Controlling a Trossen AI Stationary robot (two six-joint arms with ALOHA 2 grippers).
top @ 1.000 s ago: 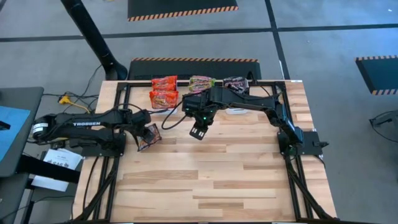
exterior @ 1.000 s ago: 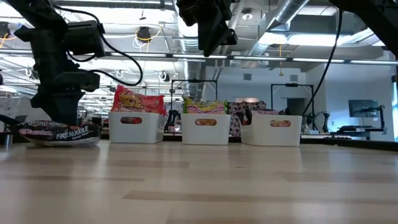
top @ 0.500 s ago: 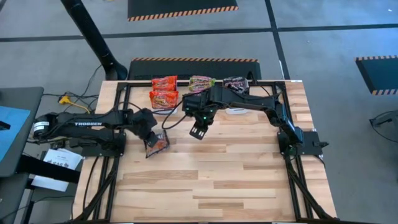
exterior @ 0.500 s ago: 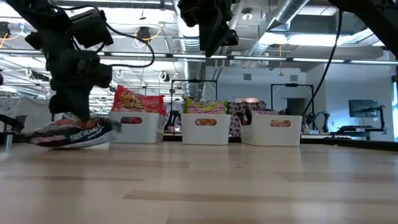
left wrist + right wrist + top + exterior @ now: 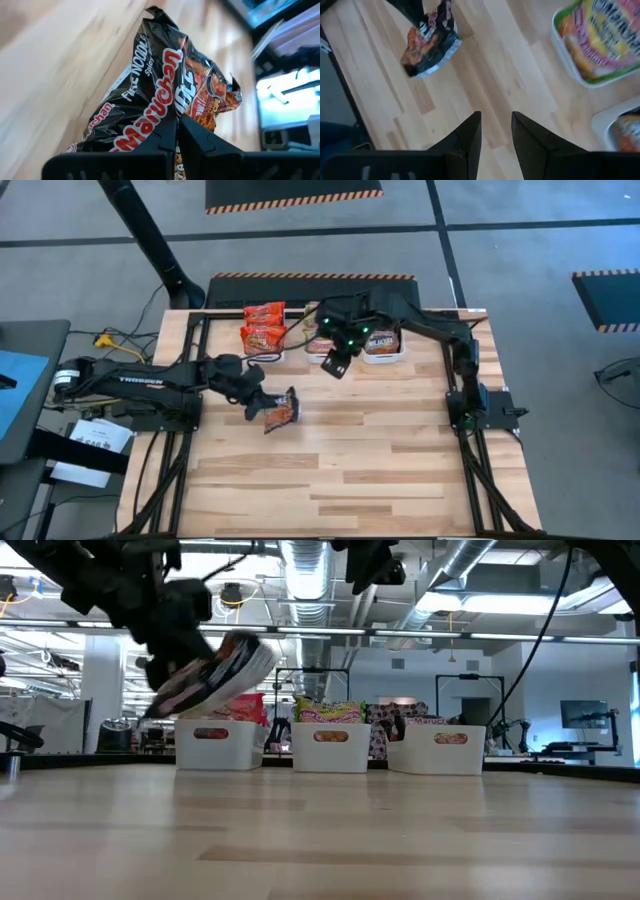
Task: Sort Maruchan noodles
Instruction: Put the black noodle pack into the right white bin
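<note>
Fingers of the left gripper [image 5: 262, 404] pinch a black noodle packet [image 5: 282, 411] — lifted off the bench [image 5: 400, 470], left of centre. The right gripper [image 5: 335, 366] hovers near the back-edge bins [image 5: 383, 357], fingers spread.

We note an industrial lab or workshop: exposed ceiling ducts [image 5: 300, 565] and pipes, hazard-striped floor mats [image 5: 290, 195] on grey concrete, and a framed wooden bench [image 5: 350, 470] carrying two robot arms.
</note>
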